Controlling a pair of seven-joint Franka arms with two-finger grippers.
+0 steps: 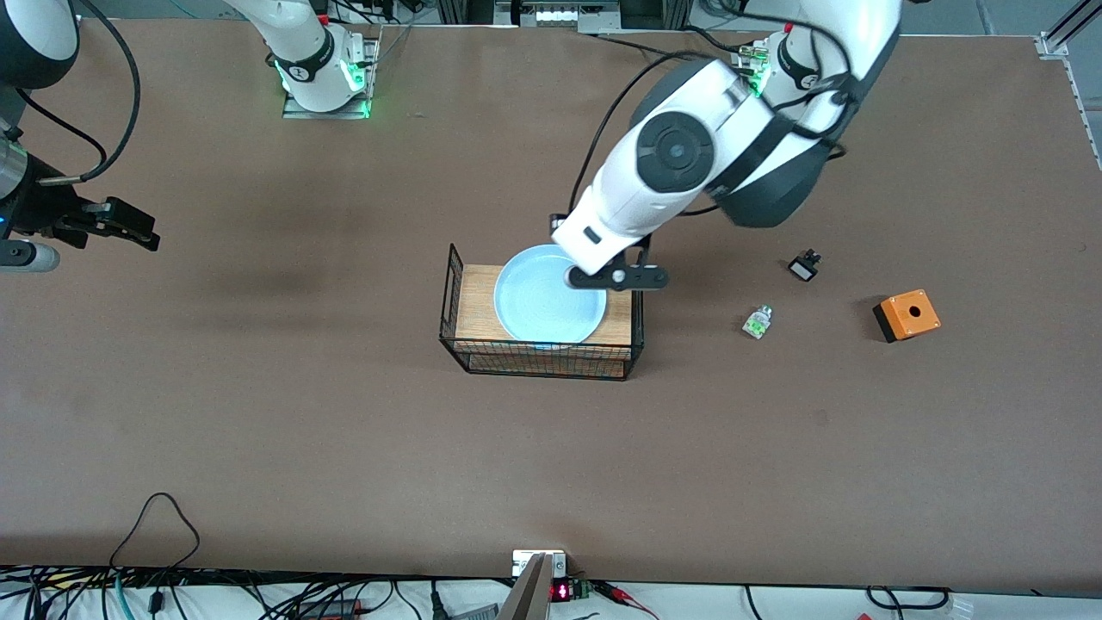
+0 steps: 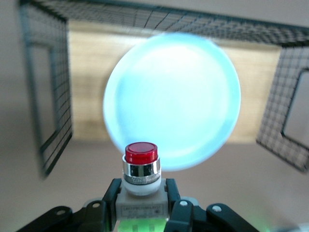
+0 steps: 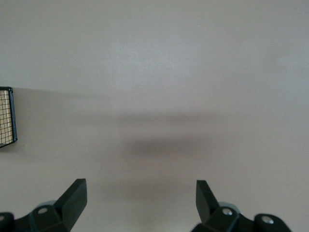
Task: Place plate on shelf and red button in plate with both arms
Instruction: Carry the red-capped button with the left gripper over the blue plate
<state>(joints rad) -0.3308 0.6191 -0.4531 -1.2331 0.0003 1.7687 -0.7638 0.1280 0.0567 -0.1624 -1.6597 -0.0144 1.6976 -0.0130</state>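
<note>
My left gripper [image 2: 141, 193] clamps the red button [image 2: 141, 166] above the plate [image 1: 551, 293] in the wire basket [image 1: 454, 331]; right gripper [image 3: 141, 198] waits, fingers spread, over bare table [image 1: 258, 430].

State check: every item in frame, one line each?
plate: lying flat in the wire basket
red button: held in the left gripper, above the plate's edge
left gripper: shut on the button
right gripper: open, empty, waiting over bare table at the right arm's end
green-and-white part: loose on the table
black part: loose on the table
orange box: on the table, hole up
</note>
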